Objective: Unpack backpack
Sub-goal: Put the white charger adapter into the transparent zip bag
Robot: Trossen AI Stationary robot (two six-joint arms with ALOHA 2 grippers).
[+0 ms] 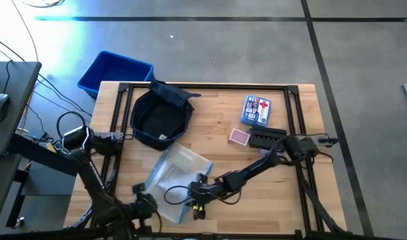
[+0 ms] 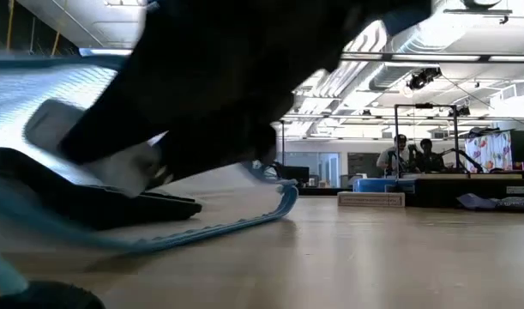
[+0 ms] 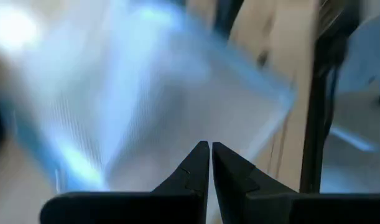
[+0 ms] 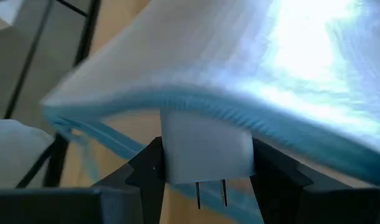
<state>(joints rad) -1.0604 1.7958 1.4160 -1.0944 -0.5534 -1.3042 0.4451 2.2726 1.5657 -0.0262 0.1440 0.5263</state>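
High view looks straight down on the whole worktop point(image 1: 270, 200); low view sits at worktop level, facing the room; both wrist views sit close against the clear pouch point(image 1: 176, 177), shared by all four.

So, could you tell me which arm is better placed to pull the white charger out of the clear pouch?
The right gripper: it already clamps the white charger at the clear pouch's edge. The left gripper is shut and empty.

The right gripper point(image 4: 205, 168), black, is clamping a white charger block point(image 4: 205, 149) with silver prongs. Just above it is lying a clear pouch point(image 1: 176, 175) showing pale blue ribbing and a blue zip edge. Well beyond are sitting a navy backpack point(image 1: 162, 115), a pink card box point(image 1: 239, 137) and a bright blue bin point(image 1: 114, 72).
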